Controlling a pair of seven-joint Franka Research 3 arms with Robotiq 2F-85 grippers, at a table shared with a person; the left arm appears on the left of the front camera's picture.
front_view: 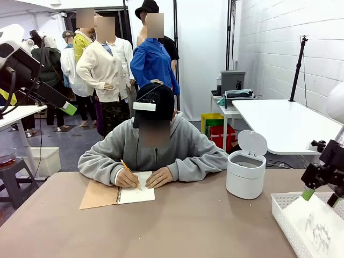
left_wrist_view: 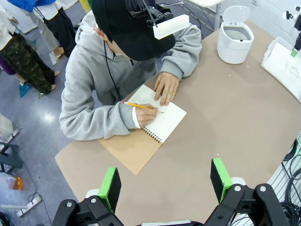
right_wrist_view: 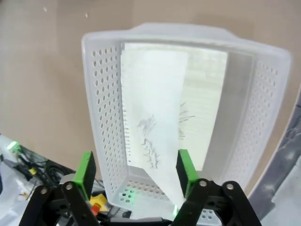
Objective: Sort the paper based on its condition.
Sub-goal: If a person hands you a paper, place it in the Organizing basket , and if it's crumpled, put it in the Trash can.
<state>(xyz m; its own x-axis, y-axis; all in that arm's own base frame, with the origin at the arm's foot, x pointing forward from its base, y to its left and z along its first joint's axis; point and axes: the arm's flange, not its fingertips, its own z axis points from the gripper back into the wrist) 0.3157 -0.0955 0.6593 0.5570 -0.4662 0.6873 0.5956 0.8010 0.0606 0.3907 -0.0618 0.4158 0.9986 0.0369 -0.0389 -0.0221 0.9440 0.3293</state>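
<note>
My right gripper [right_wrist_view: 135, 162] hangs over a white perforated basket [right_wrist_view: 101, 94] at the table's right edge, its green pads spread wide and pinching nothing. Between them, seen from above, a loose scribbled sheet [right_wrist_view: 155, 108] slants down into the basket. Its narrow near end rises toward one pad [right_wrist_view: 184, 169], and I cannot tell whether it touches. What looks like another sheet [right_wrist_view: 204, 117] lies flat beneath it.

I judge the step to be dropping this sheet into the basket. To do it well, I should hold the jaws wide and lift straight up, so no pad drags the paper back over the wall, then check that every corner has settled inside.

My left gripper [left_wrist_view: 164, 174] hovers high above the table, also spread and empty. Below it a person writes with a pencil [left_wrist_view: 138, 106] in a spiral notebook [left_wrist_view: 162, 120]. A small white bin [front_view: 246, 172] with its lid up stands between the notebook and the basket.
</note>
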